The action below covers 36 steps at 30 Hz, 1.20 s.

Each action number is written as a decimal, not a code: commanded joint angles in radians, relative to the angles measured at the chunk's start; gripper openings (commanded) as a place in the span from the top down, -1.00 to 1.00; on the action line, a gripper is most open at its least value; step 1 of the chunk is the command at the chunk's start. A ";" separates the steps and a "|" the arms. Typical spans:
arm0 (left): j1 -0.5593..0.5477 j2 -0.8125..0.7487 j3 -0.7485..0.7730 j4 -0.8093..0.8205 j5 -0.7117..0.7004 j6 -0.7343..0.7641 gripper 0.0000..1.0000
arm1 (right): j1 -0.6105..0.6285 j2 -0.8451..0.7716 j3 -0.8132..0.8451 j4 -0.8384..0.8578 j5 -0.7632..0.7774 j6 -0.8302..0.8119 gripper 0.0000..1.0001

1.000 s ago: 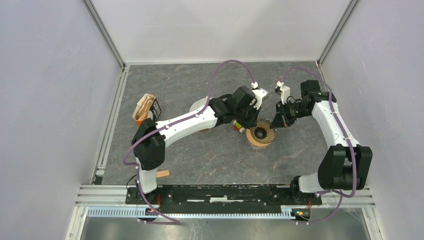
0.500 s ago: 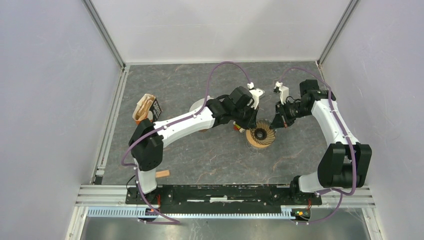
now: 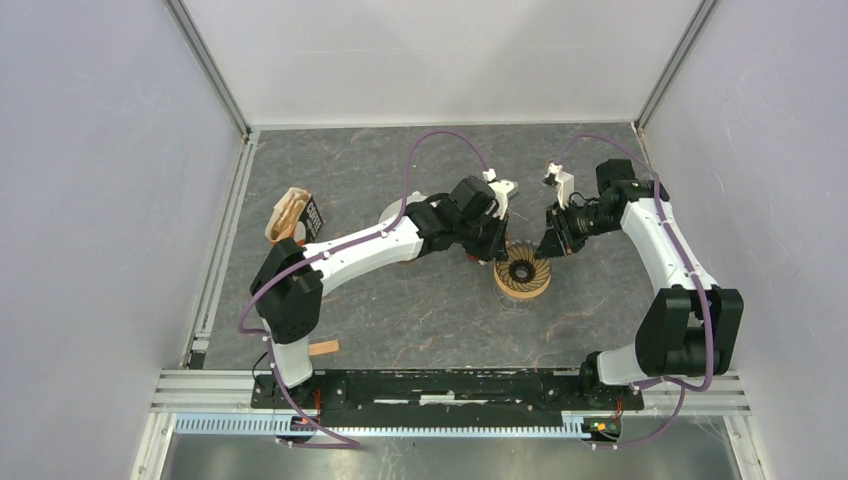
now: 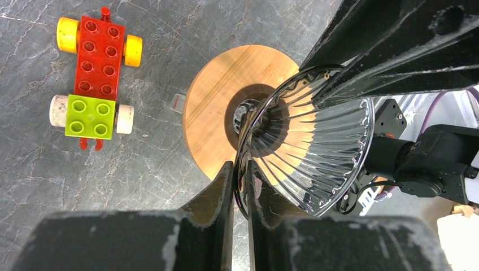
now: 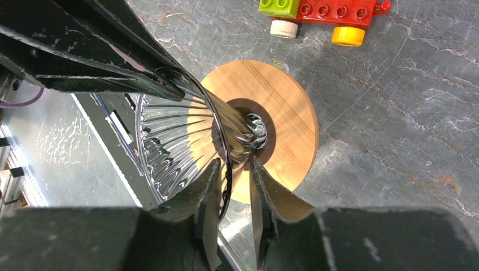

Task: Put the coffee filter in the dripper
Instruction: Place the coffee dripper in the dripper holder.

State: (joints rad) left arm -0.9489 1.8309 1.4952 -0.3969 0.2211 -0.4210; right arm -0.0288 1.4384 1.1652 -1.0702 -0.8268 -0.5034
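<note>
At the dripper [image 3: 522, 272], left fingers [image 4: 217, 195] and right fingers [image 5: 208, 189] straddle its rim on opposite sides. A toy brick car [image 4: 92, 78] crowds its left. On the dripper's near side the counter [image 3: 420, 310] lies open.

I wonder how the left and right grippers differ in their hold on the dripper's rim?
The left gripper pinches the dripper rim, while the right gripper straddles it with jaws apart. The left gripper sits at the rim's far-left edge, the right gripper at its far-right. Both meet the same rim.
</note>
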 commanded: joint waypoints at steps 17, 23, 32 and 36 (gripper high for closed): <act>-0.005 0.060 0.020 -0.128 0.034 0.002 0.96 | 0.001 0.013 0.011 0.072 0.063 0.008 0.94; -0.005 0.068 -0.003 -0.119 0.037 -0.004 0.95 | 0.001 0.017 0.019 0.076 0.074 0.012 1.00; -0.005 0.089 -0.020 -0.106 0.056 -0.022 0.95 | 0.001 0.028 -0.002 0.098 0.100 0.019 1.00; -0.005 0.100 -0.027 -0.102 0.058 -0.027 0.95 | 0.001 0.033 -0.013 0.106 0.104 0.020 1.00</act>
State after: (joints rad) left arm -0.9398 1.8549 1.5188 -0.3992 0.2668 -0.4473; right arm -0.0269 1.4425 1.1648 -1.0416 -0.7834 -0.4648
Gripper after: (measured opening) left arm 0.171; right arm 0.098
